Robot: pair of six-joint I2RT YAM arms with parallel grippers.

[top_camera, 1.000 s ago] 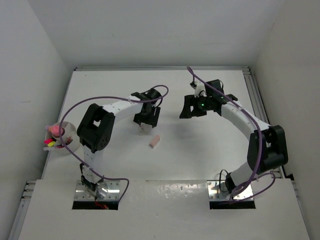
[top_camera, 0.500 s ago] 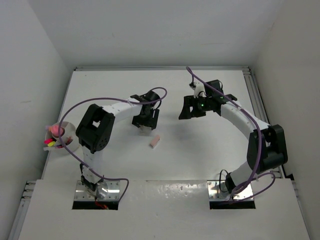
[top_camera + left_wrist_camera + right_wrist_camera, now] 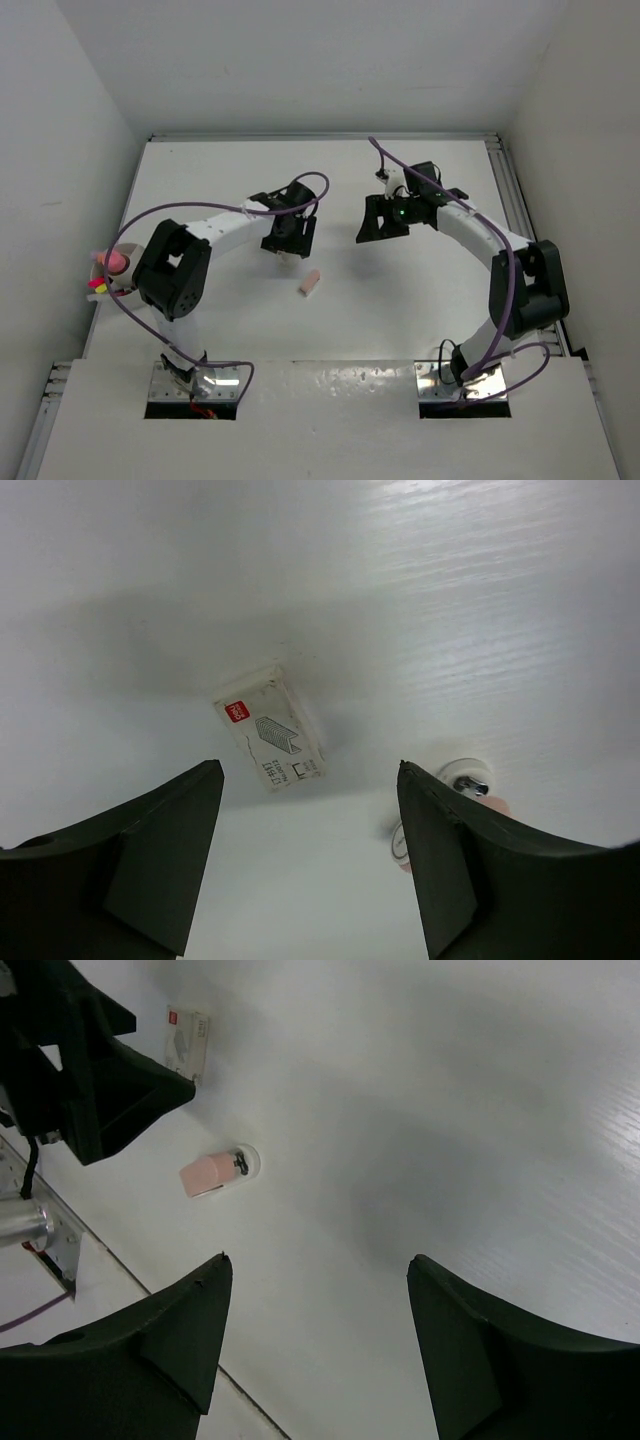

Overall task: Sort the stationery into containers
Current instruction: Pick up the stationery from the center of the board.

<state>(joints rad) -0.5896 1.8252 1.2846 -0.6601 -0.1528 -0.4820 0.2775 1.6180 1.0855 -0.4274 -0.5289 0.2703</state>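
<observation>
A whitish box of staples with a red label lies flat on the table, just beyond the tips of my open left gripper [image 3: 310,770]; nothing sits between its fingers. From above, the box [image 3: 290,254] pokes out below the left gripper [image 3: 288,232]. A pink stapler [image 3: 310,283] with a pale rounded end lies nearer, also visible as the pink stapler [image 3: 212,1174]. My right gripper [image 3: 383,220] hovers open and empty over bare table; in its own view the right gripper [image 3: 320,1260] holds nothing. The white tub [image 3: 108,294] at far left holds highlighters [image 3: 97,285] and a pink cup [image 3: 113,261].
The left arm's elbow [image 3: 172,270] covers the right part of the tub. White walls close the table on the left, back and right, with a metal rail [image 3: 505,190] along the right edge. The left gripper [image 3: 90,1070] shows in the right wrist view.
The left arm's elbow has swung left over the tub, and its gripper has shifted slightly toward the far side above the whitish box of staples. The right arm has hardly moved.
</observation>
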